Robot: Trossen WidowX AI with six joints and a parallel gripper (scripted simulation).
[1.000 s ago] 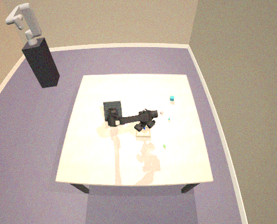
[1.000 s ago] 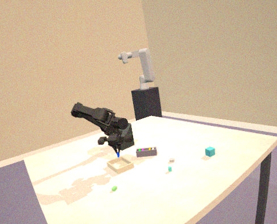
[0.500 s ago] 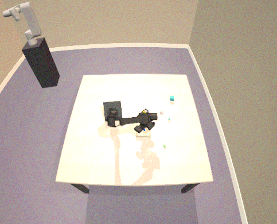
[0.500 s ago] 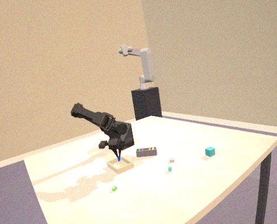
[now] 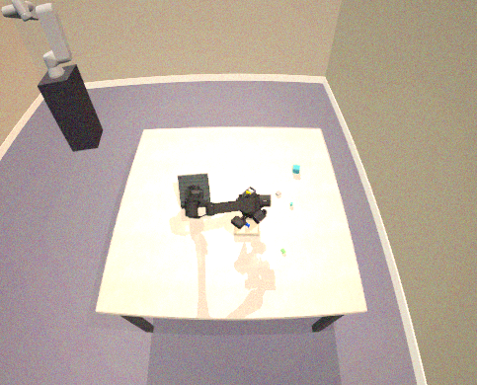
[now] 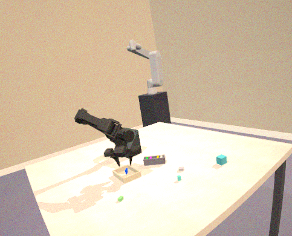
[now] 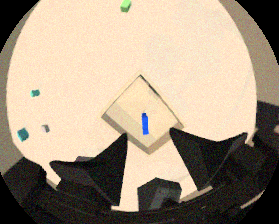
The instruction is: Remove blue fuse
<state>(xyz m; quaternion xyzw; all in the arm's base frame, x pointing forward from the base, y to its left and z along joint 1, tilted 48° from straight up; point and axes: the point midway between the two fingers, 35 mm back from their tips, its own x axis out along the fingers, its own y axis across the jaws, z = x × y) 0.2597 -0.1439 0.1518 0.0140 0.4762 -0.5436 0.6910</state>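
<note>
Blue fuse (image 5: pixel 247 225) (image 6: pixel 126 171) (image 7: pixel 145 124) below the open hand (image 5: pixel 248 222) (image 6: pixel 124 166) (image 7: pixel 148 133), pale table (image 5: pixel 179 276) (image 6: pixel 182 209) (image 7: pixel 90 55) under tan walls (image 5: pixel 203 39) (image 6: pixel 64 60)

The worktop (image 5: pixel 154 276) (image 6: pixel 170 206) (image 7: pixel 200 60) looks smooth and matt; the tray (image 5: pixel 247 234) (image 6: pixel 126 179) (image 7: pixel 121 132) resembles pale wood; the end effector (image 5: pixel 249 223) (image 6: pixel 125 163) (image 7: pixel 148 133) seems matt black plastic, though grain blurs its finish.
</note>
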